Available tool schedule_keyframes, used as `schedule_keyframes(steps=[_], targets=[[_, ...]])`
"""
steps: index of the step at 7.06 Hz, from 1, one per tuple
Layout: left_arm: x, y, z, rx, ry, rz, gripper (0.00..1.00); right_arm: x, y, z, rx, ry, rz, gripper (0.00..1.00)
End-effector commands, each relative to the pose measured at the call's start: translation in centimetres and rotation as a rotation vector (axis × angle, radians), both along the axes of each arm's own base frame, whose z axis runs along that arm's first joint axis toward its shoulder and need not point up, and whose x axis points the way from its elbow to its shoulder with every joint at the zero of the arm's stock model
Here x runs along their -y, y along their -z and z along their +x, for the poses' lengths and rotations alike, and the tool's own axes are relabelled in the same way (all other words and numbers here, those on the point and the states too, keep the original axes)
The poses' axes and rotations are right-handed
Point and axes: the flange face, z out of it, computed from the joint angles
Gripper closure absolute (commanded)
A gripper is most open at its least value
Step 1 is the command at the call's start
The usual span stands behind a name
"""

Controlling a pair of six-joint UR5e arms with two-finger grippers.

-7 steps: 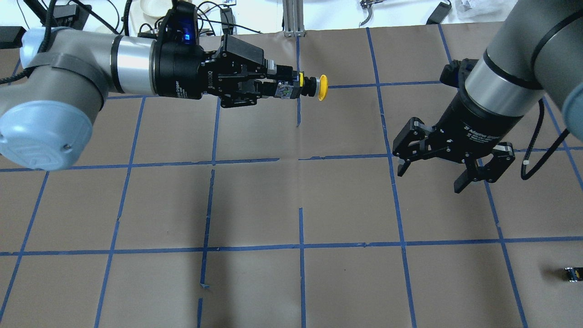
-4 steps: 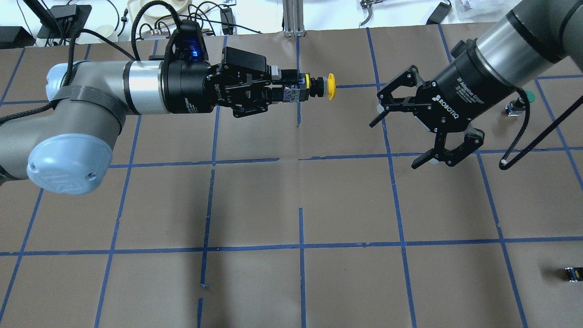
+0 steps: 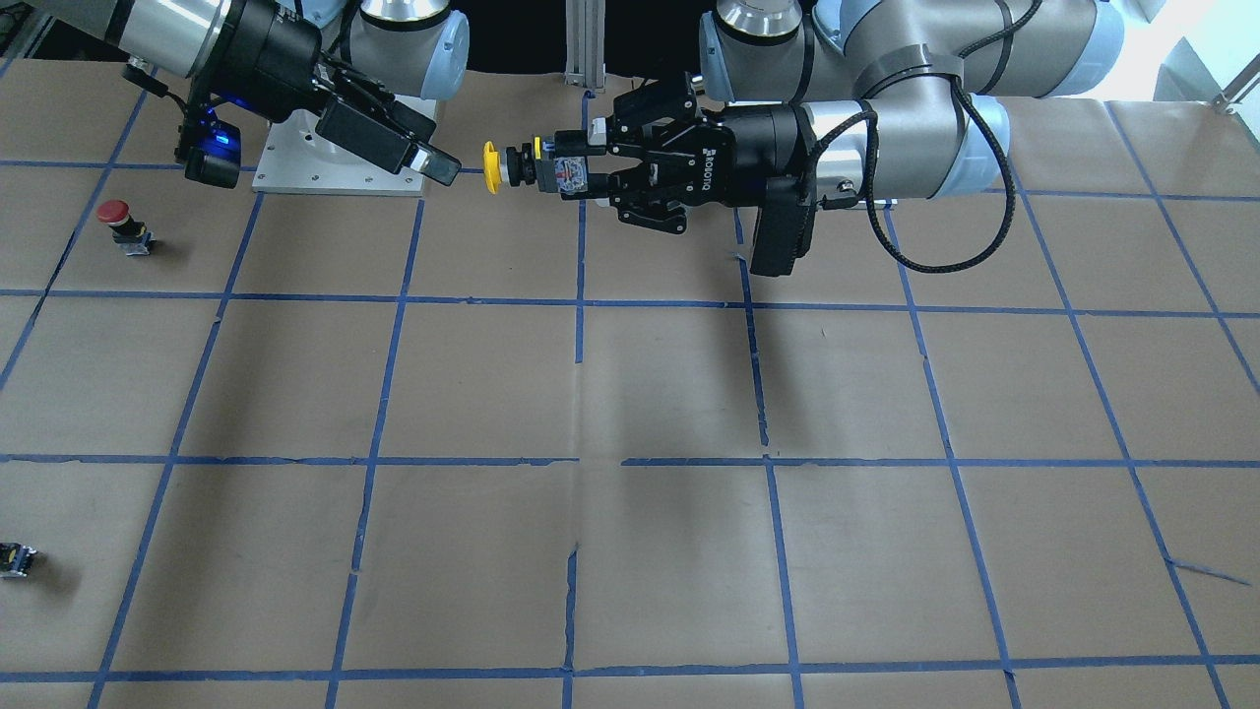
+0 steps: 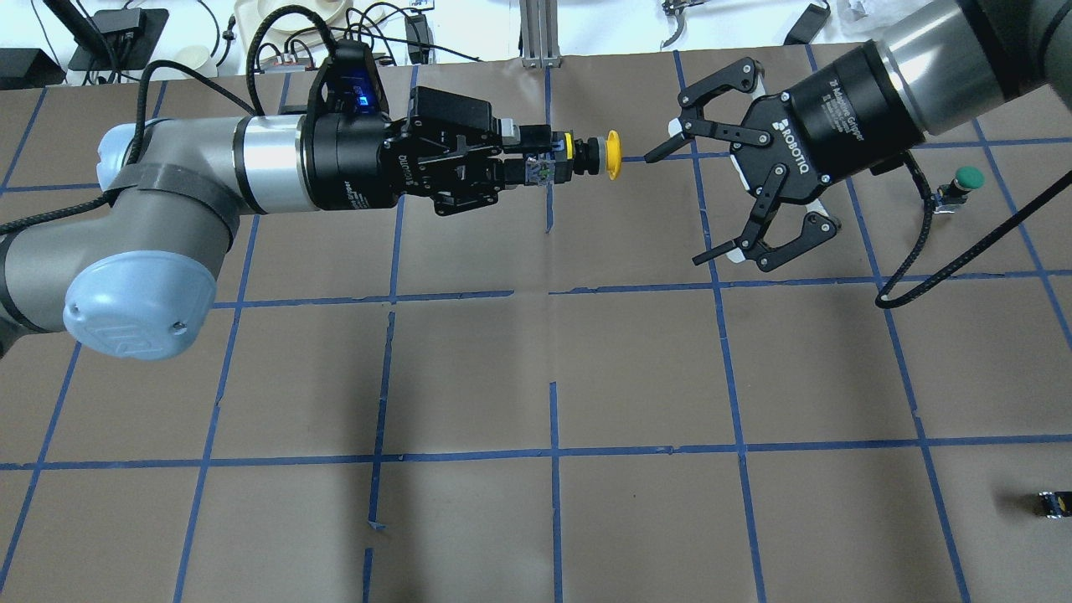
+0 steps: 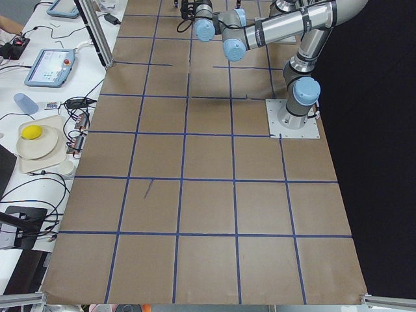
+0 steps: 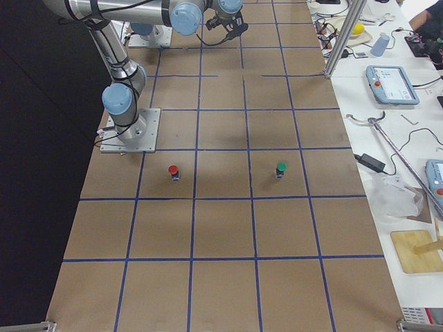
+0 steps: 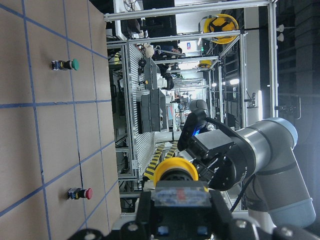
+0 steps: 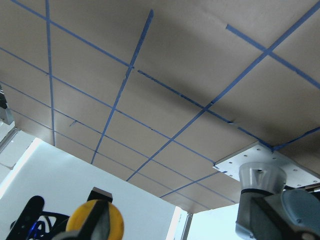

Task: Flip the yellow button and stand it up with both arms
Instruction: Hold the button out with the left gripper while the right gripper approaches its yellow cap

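Note:
The yellow button (image 4: 612,155) is held level in the air, its yellow cap pointing away from my left gripper (image 4: 536,167), which is shut on its black-and-grey body. In the front view the cap (image 3: 490,165) faces my right gripper (image 3: 445,169) across a small gap. My right gripper (image 4: 671,210) is open and empty, jaws spread wide, just to the right of the cap without touching it. The left wrist view shows the cap (image 7: 174,170) from behind. The right wrist view shows it (image 8: 95,222) at the bottom left.
A green-capped button (image 4: 967,178) stands on the table under the right arm, and a red-capped button (image 3: 118,217) stands nearer to me. The red-capped button's dark body shows at the near right edge of the top view. Brown paper with blue tape lines (image 4: 553,452) covers the table.
My right gripper has swung up and left high over the table, turning its open jaws toward the cap. My left gripper has moved slightly right with the button.

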Motion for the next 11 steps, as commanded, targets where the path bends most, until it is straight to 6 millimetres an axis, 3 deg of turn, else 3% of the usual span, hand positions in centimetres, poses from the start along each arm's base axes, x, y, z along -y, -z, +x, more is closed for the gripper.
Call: schedule_keyframes(steps=[1, 3, 6, 10, 11], targets=[[0.0, -0.1, 0.0, -0.010, -0.002, 0.001, 0.99, 0.7, -0.2, 0.7, 0.124, 0.067, 0.041, 0.00], [0.0, -0.1, 0.0, -0.010, -0.002, 0.001, 0.99, 1.2, -0.3, 1.2, 0.212, 0.118, 0.097, 0.00], [-0.1, -0.1, 0.0, -0.012, -0.002, 0.001, 0.99, 0.6, 2.5, 1.7, 0.240, 0.124, 0.165, 0.00], [-0.2, -0.3, 0.0, -0.010, -0.002, -0.004, 0.99, 0.9, 1.7, 2.1, 0.335, 0.182, 0.208, 0.00], [-0.2, -0.3, 0.0, -0.010, -0.002, -0.004, 0.99, 1.0, 1.8, 2.1, 0.338, 0.183, 0.209, 0.07]])
